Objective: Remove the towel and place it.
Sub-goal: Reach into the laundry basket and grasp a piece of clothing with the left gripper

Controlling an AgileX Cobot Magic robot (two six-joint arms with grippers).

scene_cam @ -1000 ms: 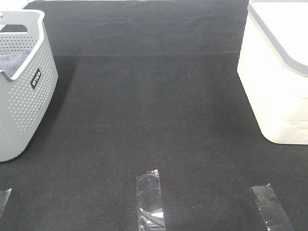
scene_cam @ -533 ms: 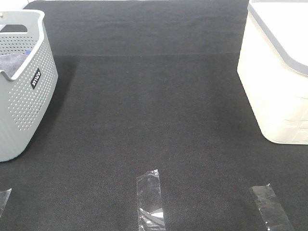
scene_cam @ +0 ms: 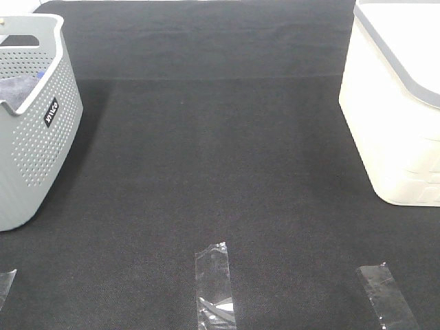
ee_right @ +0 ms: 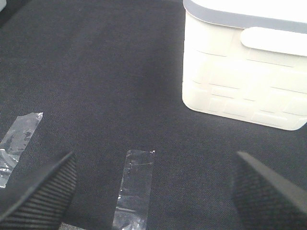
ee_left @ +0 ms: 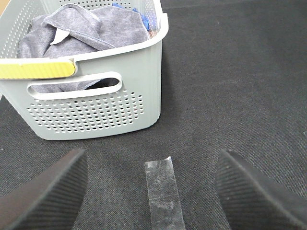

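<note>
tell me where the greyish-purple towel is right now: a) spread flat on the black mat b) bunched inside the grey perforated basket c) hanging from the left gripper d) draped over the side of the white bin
B: the towel lies bunched inside the grey basket, while the left gripper sits open in front of it, holding nothing.

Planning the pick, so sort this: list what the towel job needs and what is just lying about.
Job: towel, in the grey basket; left gripper, open, facing it.
Lying about: blue cloth in the same basket; tape strips; white basket, possibly the drop spot.
</note>
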